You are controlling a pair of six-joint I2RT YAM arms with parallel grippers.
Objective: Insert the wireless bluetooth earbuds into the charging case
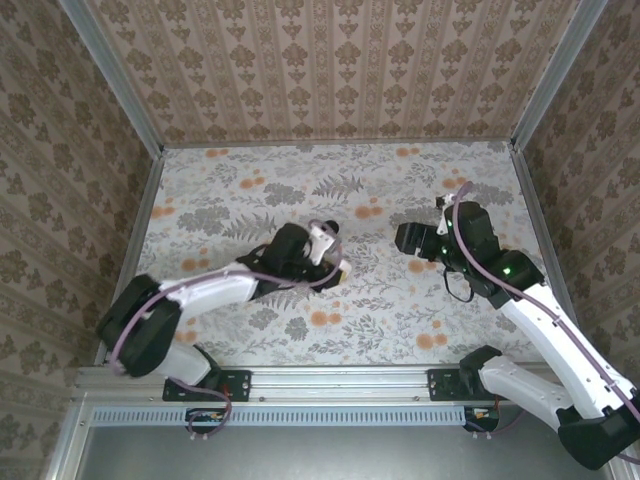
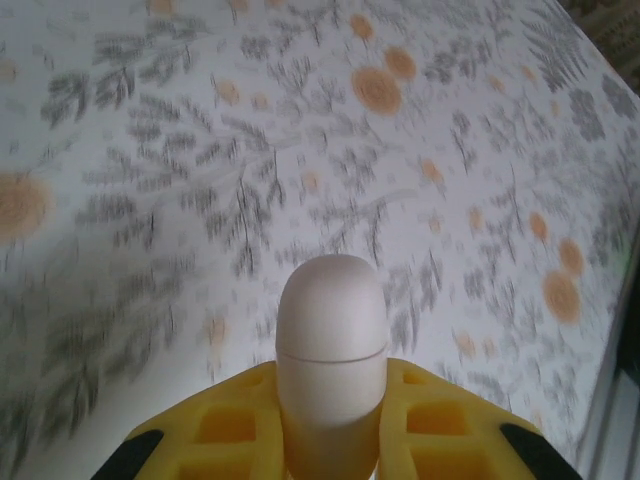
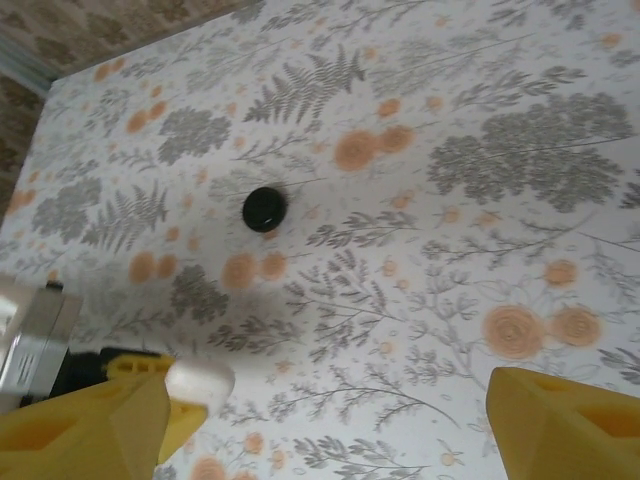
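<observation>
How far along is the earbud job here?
Done: nothing visibly inserted yet. In hand: left tool clamps a white case; right tool is open and empty. Left: loading the white case, which the left tool holds.

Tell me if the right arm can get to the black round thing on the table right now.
Probably yes. The right gripper is open, and the black round thing lies alone on the table ahead of it. The left gripper, shut on the white pebble-like object, sits close by but not between them.
</observation>
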